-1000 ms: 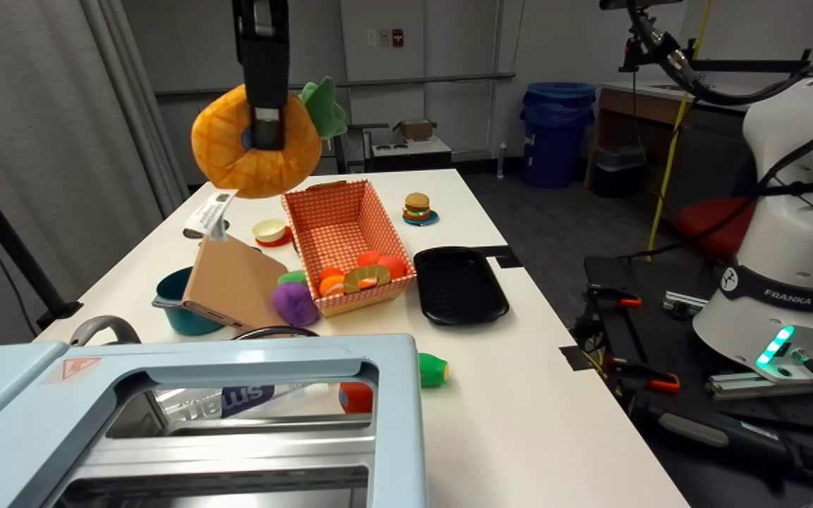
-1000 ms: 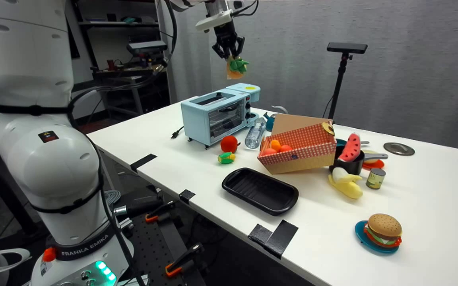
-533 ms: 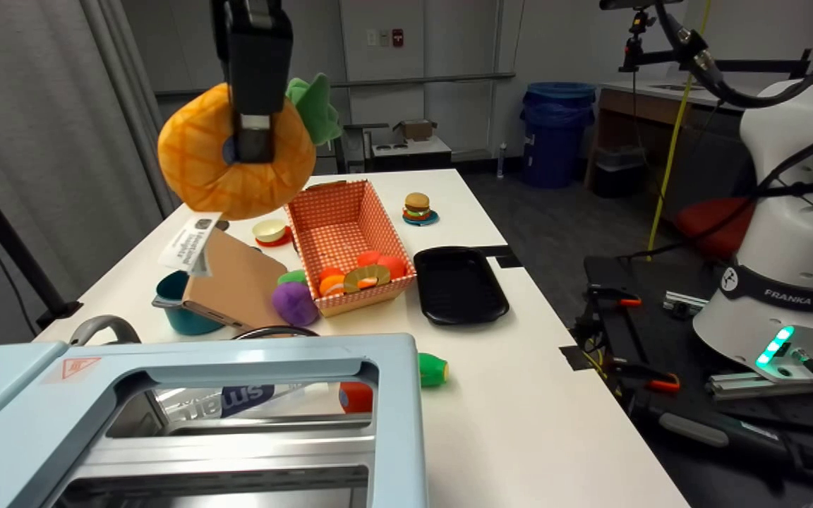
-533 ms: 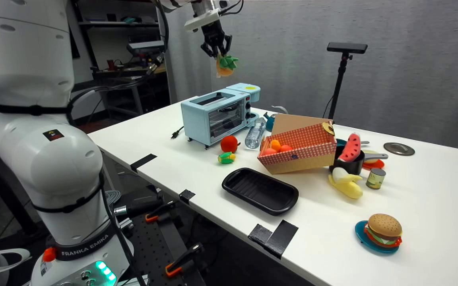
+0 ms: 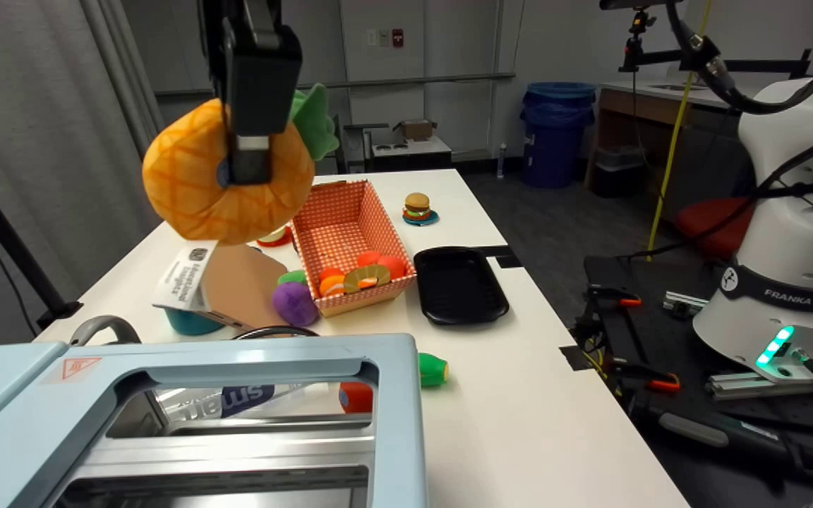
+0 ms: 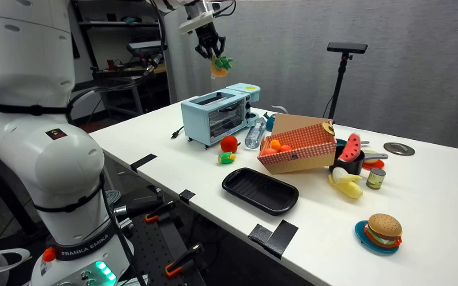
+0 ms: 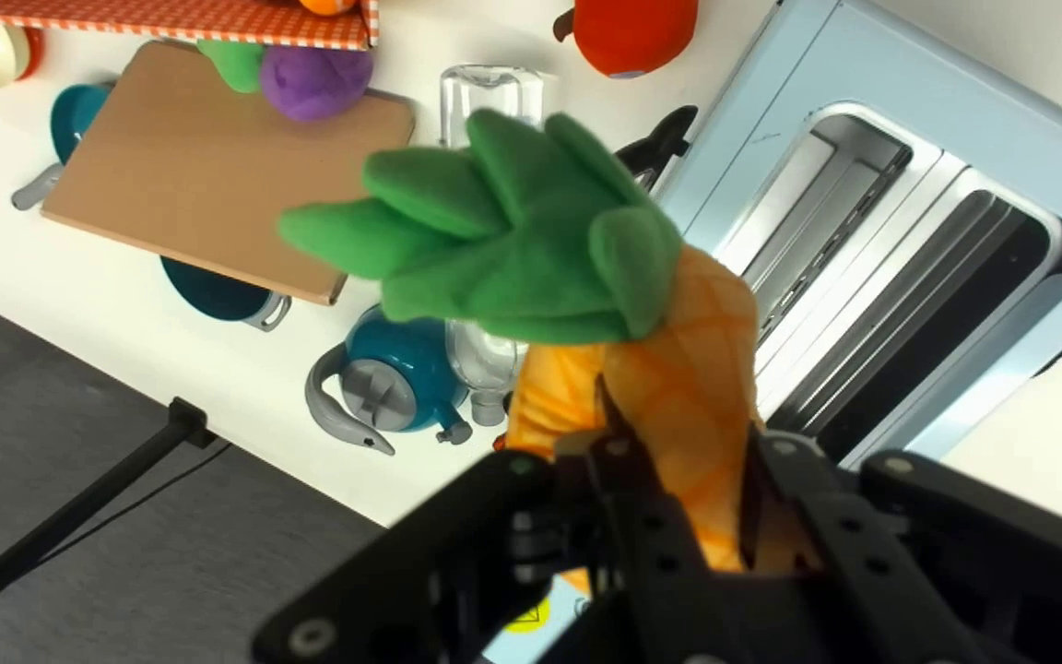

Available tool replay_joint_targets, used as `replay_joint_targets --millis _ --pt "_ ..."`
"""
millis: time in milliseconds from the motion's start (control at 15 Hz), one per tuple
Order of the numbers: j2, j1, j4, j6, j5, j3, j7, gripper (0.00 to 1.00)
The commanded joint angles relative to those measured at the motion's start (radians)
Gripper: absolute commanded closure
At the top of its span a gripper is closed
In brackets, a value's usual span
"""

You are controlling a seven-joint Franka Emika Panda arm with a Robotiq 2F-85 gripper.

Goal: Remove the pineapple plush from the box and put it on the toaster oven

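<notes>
The pineapple plush [image 5: 188, 180] is orange-yellow with a green leafy top and a hanging white tag. My gripper [image 7: 678, 433] is shut on its body, which is squeezed between the fingers in the wrist view. The plush [image 6: 220, 65] hangs in the air well above the toaster oven [image 6: 197, 119], which is pale blue with slots in its top. In the wrist view the oven top [image 7: 743, 138] shows below and to the right of the plush. The box [image 5: 336, 243], red-checked and open, holds several round orange and red toys and stands behind the oven, tilted.
A brown cardboard piece [image 7: 218, 175] leans beside the box, with a purple toy [image 5: 295, 303] near it. A teal kettle [image 7: 411, 369] and clear bottle [image 6: 255, 133] stand by the oven. A black tray [image 6: 261, 190] and red toy [image 6: 229, 143] lie on the table.
My gripper has carried the plush away from the box towards the toaster oven. It sits at the same height as half a second ago. The box and oven have not moved.
</notes>
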Motion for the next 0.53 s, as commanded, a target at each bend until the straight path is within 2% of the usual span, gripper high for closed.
replay_joint_targets --millis 0,467 --pt "0.011 0.032 0.03 -0.034 -0.046 0.009 -0.005 0.95" --pt "0.014 0.093 0.036 -0.052 -0.091 0.038 0.012 0.95"
